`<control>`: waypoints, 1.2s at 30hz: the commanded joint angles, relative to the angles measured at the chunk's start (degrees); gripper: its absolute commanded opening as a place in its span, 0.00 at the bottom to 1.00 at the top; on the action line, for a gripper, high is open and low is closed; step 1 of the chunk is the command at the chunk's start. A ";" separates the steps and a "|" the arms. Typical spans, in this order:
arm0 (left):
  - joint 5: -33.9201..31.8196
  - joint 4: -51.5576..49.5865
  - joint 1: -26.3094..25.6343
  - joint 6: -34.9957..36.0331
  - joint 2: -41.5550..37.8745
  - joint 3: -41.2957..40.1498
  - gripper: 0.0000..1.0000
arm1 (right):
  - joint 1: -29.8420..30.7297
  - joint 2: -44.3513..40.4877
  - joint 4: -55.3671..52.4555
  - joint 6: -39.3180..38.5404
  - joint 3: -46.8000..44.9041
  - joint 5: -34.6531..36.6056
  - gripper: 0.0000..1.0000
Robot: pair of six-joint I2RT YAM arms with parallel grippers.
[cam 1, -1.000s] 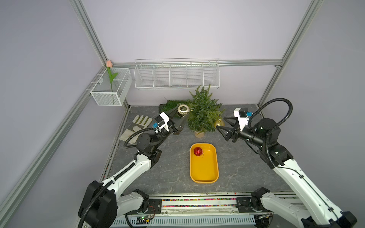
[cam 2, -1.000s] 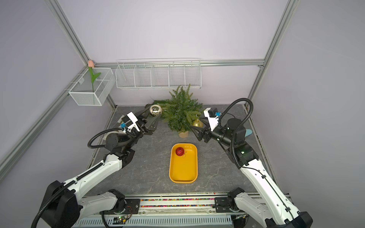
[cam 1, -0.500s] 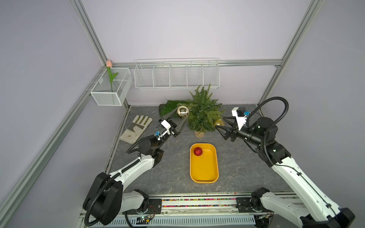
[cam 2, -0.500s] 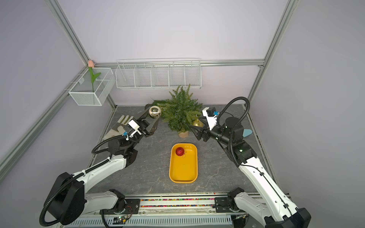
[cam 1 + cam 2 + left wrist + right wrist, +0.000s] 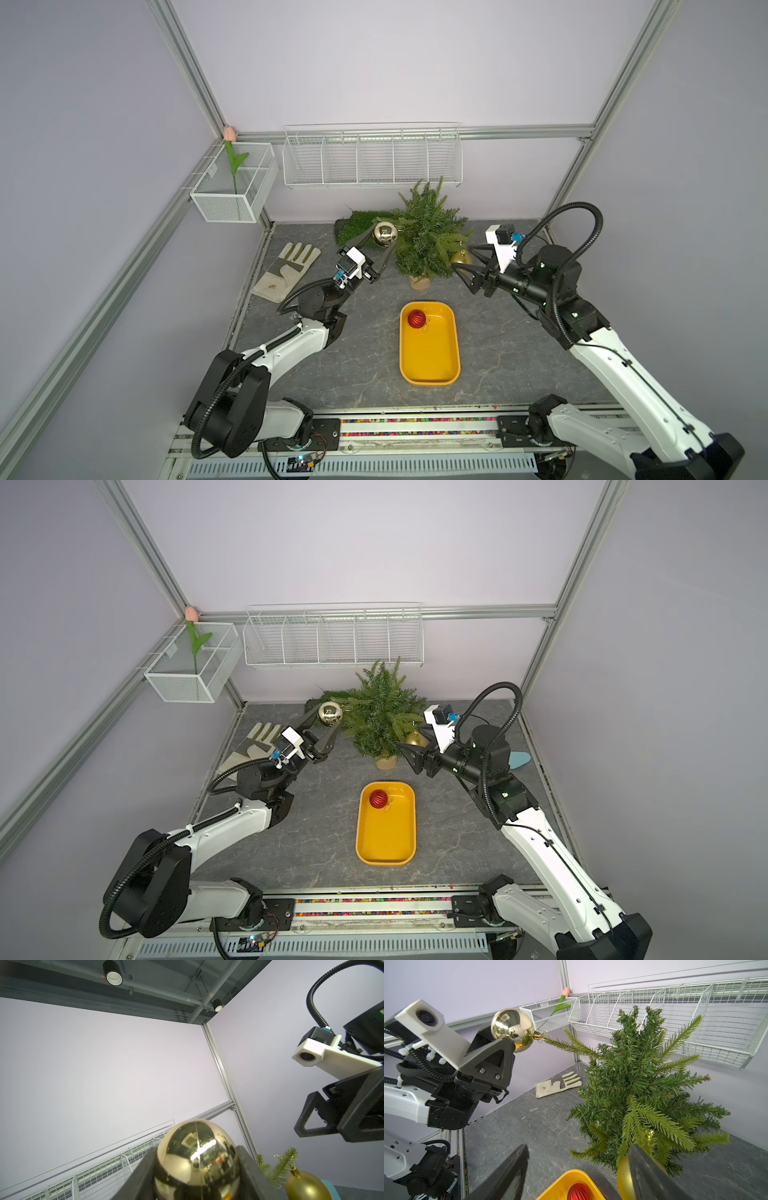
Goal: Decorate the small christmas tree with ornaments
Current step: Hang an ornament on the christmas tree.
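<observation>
Left arm [image 5: 291, 345] now lies lower, baring the glove [image 5: 286, 270]; left tool [image 5: 382, 239] stays clamped on the mirror bauble [image 5: 511, 1028]. Its cap [image 5: 536, 1035] points straight ahead of that tool, touching a branch tip [image 5: 560, 1044] of the small christmas tree [image 5: 428, 237]. Right tool [image 5: 578, 1148], jaws apart, sits just beside the matte gold bauble [image 5: 461, 258].

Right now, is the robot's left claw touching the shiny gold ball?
Touching. In the left wrist view, the shiny gold ball sits pinched in the left gripper, with a dark finger pressed against each side.
</observation>
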 commanded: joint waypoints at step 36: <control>0.19 2.91 1.83 0.90 3.85 -0.50 0.17 | 0.53 -0.35 0.67 -0.16 1.02 0.27 0.78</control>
